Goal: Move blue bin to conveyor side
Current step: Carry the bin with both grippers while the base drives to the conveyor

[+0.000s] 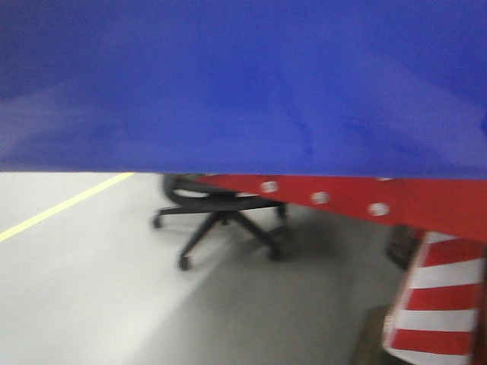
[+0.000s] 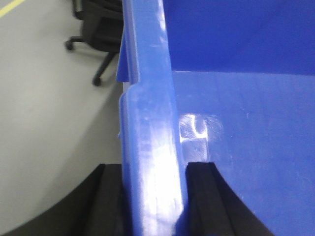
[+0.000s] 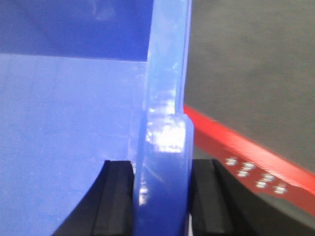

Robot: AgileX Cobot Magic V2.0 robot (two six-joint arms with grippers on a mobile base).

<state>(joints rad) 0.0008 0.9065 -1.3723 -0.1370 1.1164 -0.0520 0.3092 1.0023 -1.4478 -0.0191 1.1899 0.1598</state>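
The blue bin is lifted off the floor and fills the upper half of the front view, blurred. My left gripper is shut on the bin's left rim, one black finger outside the wall and one inside. My right gripper is shut on the bin's right rim in the same way. The bin's inside floor looks bare. No steel-railed conveyor with rollers shows in any view.
A black office chair stands on the grey floor ahead and left, and shows in the left wrist view. A red beam with round bolts runs ahead right, also below the right rim. A red-and-white striped barrier is at the lower right. A yellow floor line runs at the left.
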